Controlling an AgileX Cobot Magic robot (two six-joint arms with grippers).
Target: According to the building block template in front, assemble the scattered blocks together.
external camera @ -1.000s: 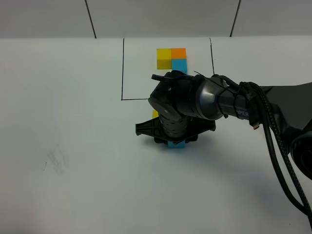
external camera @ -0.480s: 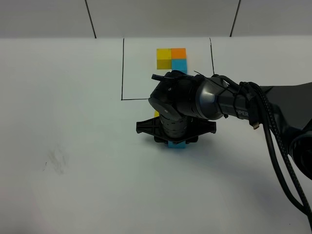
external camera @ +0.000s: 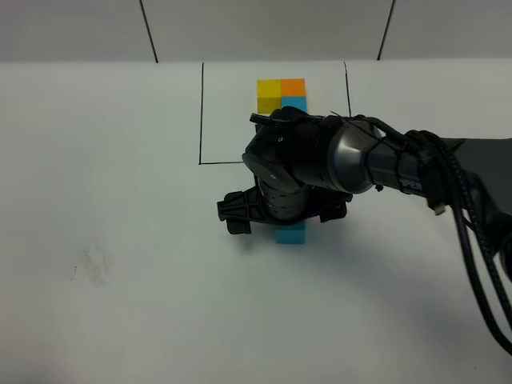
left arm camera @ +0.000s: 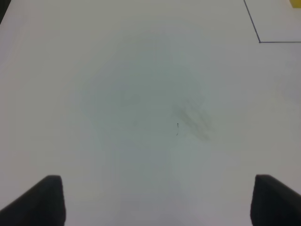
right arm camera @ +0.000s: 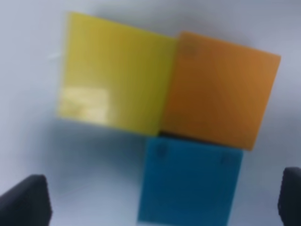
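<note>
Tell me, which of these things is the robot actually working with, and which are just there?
Part of the job:
- template in the outlined square
- yellow block
- orange block
- blue block
- right gripper, open above them

Just there:
- smudge on the table
- left gripper, idle and open

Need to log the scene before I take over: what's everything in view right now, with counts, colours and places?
Template blocks: yellow, orange and blue squares showing, far side of the outlined box, partly behind the arm.
Yellow block: one, beside the orange block under the right gripper.
Orange block: one, above the blue block.
Blue block: one, also showing below the arm in the high view.
Outlined box: one, black lines.
Table: one, white, with a smudge.
Right gripper: open, over the blocks.
Left gripper: open, over bare table.
</note>
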